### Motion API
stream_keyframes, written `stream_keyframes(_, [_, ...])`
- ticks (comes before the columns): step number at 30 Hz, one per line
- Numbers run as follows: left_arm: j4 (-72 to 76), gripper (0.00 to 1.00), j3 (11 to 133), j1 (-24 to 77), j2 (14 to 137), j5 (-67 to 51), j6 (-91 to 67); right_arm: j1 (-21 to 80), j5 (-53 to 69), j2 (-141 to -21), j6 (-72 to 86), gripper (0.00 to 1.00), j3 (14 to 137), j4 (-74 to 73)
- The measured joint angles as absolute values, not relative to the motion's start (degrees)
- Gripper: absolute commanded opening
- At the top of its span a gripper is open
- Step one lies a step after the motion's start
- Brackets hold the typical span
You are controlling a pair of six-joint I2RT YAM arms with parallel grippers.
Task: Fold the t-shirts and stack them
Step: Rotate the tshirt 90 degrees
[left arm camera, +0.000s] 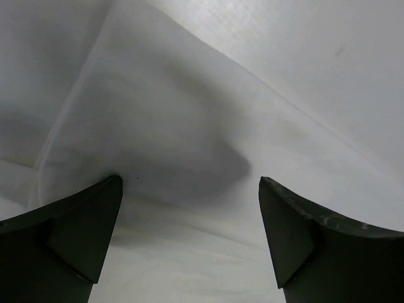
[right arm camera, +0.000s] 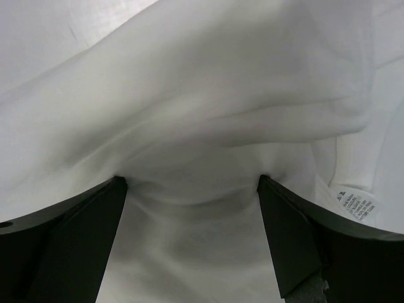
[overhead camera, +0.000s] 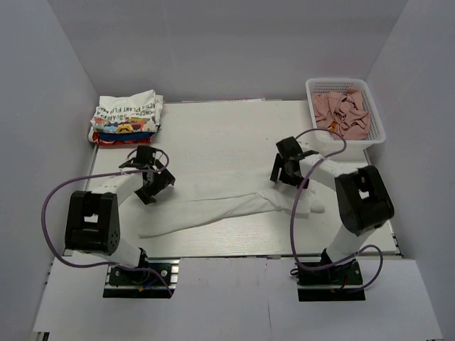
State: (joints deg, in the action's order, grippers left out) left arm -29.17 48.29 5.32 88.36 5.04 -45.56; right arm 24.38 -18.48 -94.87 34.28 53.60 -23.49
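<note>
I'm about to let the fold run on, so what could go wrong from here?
The white t-shirt lies bunched in a narrow, wrinkled band, so folding may come out lopsided. The open right gripper straddles thick ridges near the label; closing could pinch several layers. The open left gripper, over smoother cloth, might catch only one.

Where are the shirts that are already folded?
In the top view, the folded stack sits at the table's far left corner, beyond the left gripper.
</note>
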Motion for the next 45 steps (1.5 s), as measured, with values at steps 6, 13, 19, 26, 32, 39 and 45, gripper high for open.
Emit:
stream_keyframes(6, [-34.8, 1.00, 43.2, 7.0, 82.5, 4.7, -46.5, 22.4, -19.7, -111.0, 31.0, 0.90, 73.2, -23.2])
stream_keyframes(13, [-35.7, 1.00, 35.1, 11.7, 72.5, -4.6, -45.0, 21.8, -15.0, -133.9, 22.6, 0.90, 107.9, -24.1])
stream_keyframes(19, [-35.3, 1.00, 34.0, 16.6, 73.3, -10.5, -44.0, 21.0, 0.9, -142.8, 21.0, 0.90, 120.9, -17.5])
stream_keyframes(26, [-29.5, 1.00, 31.6, 25.8, 73.6, -19.5, -47.0, 20.9, 13.3, -148.8, 24.6, 0.90, 126.8, -8.9])
stream_keyframes(32, [-25.4, 1.00, 37.0, 38.3, 83.9, -28.5, -50.0, 23.0, 16.8, -153.9, 28.5, 0.90, 131.9, -2.3])
stream_keyframes(39, [-25.6, 1.00, 48.7, 48.8, 98.6, -37.2, -50.2, 24.5, 15.6, -156.0, 32.1, 0.90, 133.9, 1.1])
stream_keyframes(45, [-30.8, 1.00, 54.0, 55.4, 97.6, -26.8, -47.1, 24.5, 15.6, -155.9, 30.9, 0.90, 134.1, 0.5])
